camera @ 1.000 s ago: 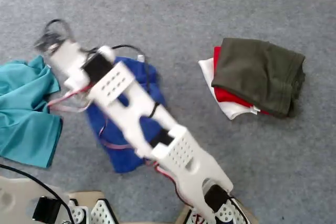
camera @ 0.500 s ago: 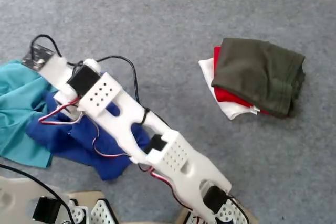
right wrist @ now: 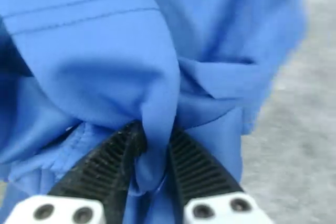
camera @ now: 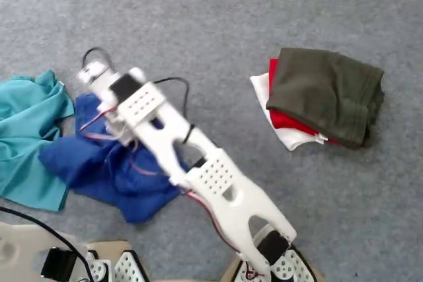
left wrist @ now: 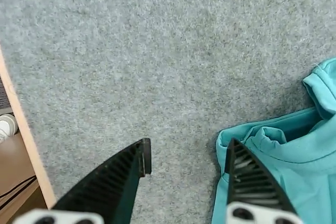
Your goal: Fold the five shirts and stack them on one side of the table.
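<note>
A blue shirt [camera: 99, 170] lies crumpled on the grey table [camera: 218, 37], left of centre. My right gripper [camera: 106, 100] is low over it. In the right wrist view the right gripper [right wrist: 156, 137] is shut on a bunched fold of the blue shirt [right wrist: 105, 66]. A teal shirt [camera: 30, 137] lies rumpled at the left edge, touching the blue one. My left gripper [left wrist: 189, 156] is open above bare table, beside the teal shirt [left wrist: 283, 150]. Three folded shirts sit stacked on the right: olive [camera: 327, 94] on top, red [camera: 284, 120] and white [camera: 281, 133] beneath.
The right arm [camera: 218, 183] stretches diagonally from its base at the front edge across the blue shirt. The table's wooden side edge [left wrist: 23, 145] runs close to the left gripper. Bare grey felt spans the back and centre of the table.
The right arm swung left toward the teal shirt, then back right, dragging the blue shirt. The blue shirt went from a neat patch to a crumpled heap shifted left.
</note>
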